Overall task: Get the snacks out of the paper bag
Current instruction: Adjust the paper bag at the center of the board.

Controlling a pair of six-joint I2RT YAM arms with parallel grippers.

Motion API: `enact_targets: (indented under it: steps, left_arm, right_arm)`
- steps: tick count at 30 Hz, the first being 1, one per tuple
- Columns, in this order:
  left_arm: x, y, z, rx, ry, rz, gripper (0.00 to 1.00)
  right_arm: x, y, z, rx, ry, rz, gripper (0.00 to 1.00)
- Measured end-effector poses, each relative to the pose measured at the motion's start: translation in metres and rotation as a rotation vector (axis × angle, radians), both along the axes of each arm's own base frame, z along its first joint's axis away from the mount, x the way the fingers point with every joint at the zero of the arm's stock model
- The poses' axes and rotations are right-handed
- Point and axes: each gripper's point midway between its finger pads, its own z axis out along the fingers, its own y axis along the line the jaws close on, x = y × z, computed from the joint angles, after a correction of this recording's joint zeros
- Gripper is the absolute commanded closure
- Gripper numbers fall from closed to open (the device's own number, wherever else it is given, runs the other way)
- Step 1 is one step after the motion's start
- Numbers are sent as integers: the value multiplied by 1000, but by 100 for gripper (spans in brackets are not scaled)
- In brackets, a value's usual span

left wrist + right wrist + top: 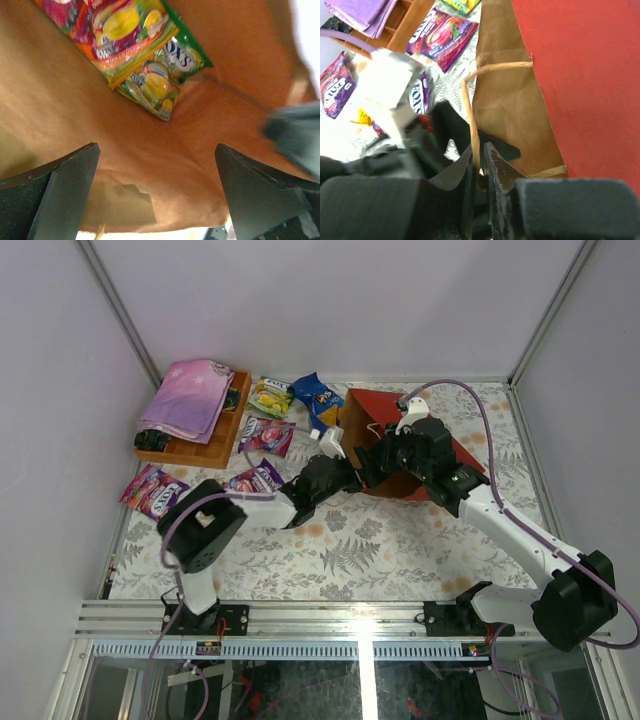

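The paper bag (375, 410), red outside and brown inside, lies on its side at mid table. My left gripper (157, 170) is open deep in its mouth, with nothing between the fingers. Ahead of it lie two snacks, a green-yellow packet (150, 85) and an orange-pink one (120, 30), on the brown wall (60, 110). My right gripper (480, 160) stands at the bag's upper rim. The twisted paper handle (470, 100) runs between its fingers. It is pinched between the two closed fingers.
Outside the bag lie a dark-blue chip bag (317, 395), a green-yellow packet (270, 397) and purple packets (267, 435) (152, 490). A wooden tray (205, 450) with a folded pink-purple cloth (190, 398) stands at the back left.
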Motion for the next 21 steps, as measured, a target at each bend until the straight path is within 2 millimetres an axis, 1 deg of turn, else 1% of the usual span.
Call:
enact_targets:
  steps: [2, 4, 5, 6, 8, 9, 11, 14, 17, 21]
  left_arm:
    - [4, -15, -18, -29, 61, -21, 2]
    - [8, -25, -35, -53, 126, -32, 2]
    - [9, -29, -43, -65, 157, -32, 2]
    - [11, -32, -48, -75, 178, -28, 2]
    - [17, -36, -57, -101, 221, -15, 2]
    - [19, -39, -60, -112, 235, -11, 2]
    - [24, -45, -64, -136, 256, -5, 3]
    - [32, -51, -67, -169, 278, 10, 3]
    - [39, -54, -67, -208, 281, 28, 2]
    - [51, -57, -72, -261, 274, 75, 1]
  right_arm:
    - [3, -3, 4, -8, -15, -17, 78]
    - [5, -6, 9, -18, -33, -33, 74]
    - [6, -8, 12, -22, -39, -39, 68]
    - [7, -10, 15, -28, -52, -50, 57]
    - [8, -16, 23, -40, -79, -70, 30]
    - [8, -19, 27, -45, -87, -80, 20]
    - [8, -26, 37, -65, -119, -99, 10]
    - [8, -35, 53, -89, -166, -124, 1]
    - [1, -38, 62, -94, -199, -106, 1]
    - [-21, -34, 66, -60, -241, -18, 1]
